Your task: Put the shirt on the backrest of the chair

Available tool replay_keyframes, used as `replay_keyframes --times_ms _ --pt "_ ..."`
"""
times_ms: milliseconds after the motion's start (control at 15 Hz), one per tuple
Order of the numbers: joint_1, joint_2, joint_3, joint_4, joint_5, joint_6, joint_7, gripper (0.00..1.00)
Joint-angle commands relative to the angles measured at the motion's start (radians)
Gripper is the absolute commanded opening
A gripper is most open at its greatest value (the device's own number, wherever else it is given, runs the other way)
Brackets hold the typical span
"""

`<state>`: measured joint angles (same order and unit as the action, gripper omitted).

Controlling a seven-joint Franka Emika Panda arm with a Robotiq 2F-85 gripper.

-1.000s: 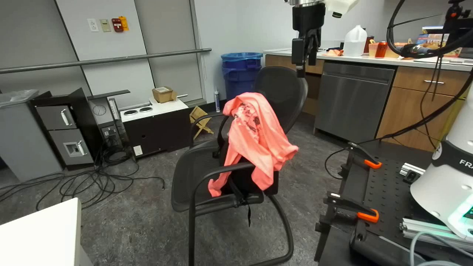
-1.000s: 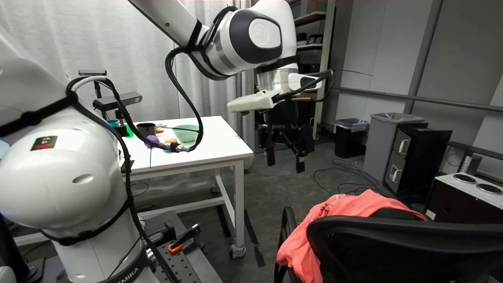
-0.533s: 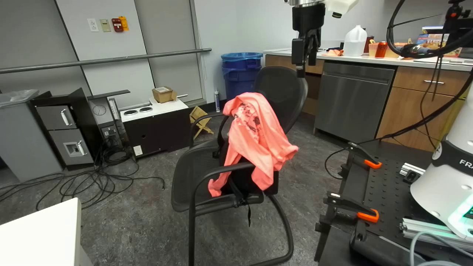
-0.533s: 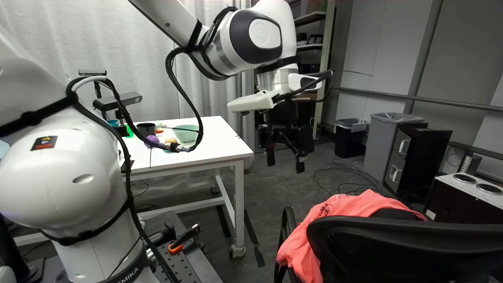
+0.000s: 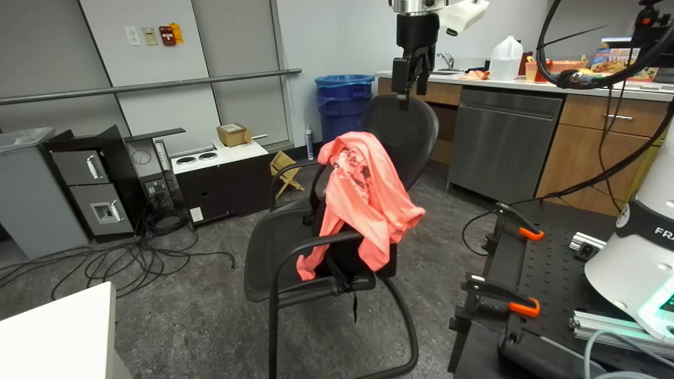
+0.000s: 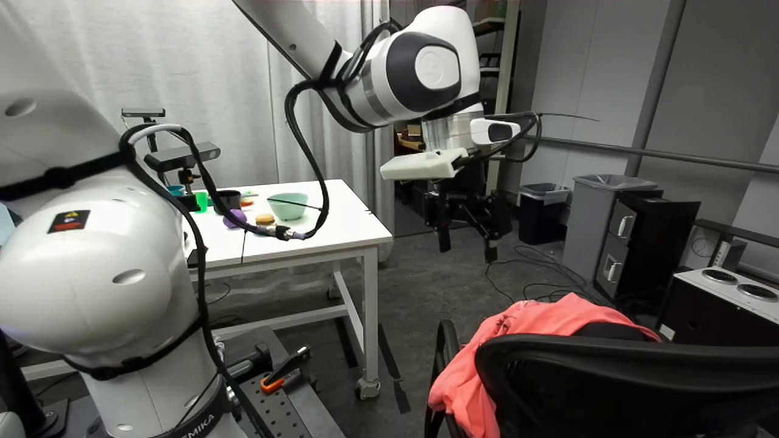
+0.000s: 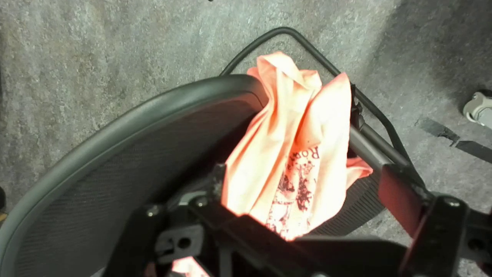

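The shirt (image 5: 363, 179) was draped over a black bundle (image 5: 345, 260) on the chair (image 5: 279, 242), just in front of the backrest (image 5: 405, 137); part of it was hung down past an armrest (image 5: 317, 242). The claw (image 6: 467, 246) was held above the chair, well apart from the shirt, with its jaws set wide and nothing gripped. The gray bin (image 6: 585, 225) was lined with a plastic bag (image 5: 29, 138), as was the black bin (image 6: 541, 222) near it. The blue bin (image 5: 342, 116) was lined with blue plastic (image 5: 345, 79). On the table (image 6: 347, 225), the bowl (image 6: 288, 208) and the black cup (image 6: 232, 201) were placed. On the counter (image 5: 489, 83), the jug (image 5: 506, 59) was stood near the basket (image 5: 562, 65). What was held in bowl, cup, jug or basket could not be made out.
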<state>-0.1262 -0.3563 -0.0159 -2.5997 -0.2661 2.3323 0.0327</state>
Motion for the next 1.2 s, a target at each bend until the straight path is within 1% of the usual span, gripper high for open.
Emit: replay_keyframes --times_ms 0,333,600,867,1133 --pt "0.006 0.137 -0.004 0.075 0.001 0.098 0.026 1.0" --pt "0.008 0.302 -0.002 0.126 -0.002 0.226 0.11 1.0" --pt "0.014 0.429 -0.02 0.186 -0.02 0.284 0.181 1.0" --pt "0.029 0.538 -0.061 0.266 -0.047 0.327 0.243 1.0" --pt "0.049 0.627 -0.114 0.344 -0.044 0.335 0.273 1.0"
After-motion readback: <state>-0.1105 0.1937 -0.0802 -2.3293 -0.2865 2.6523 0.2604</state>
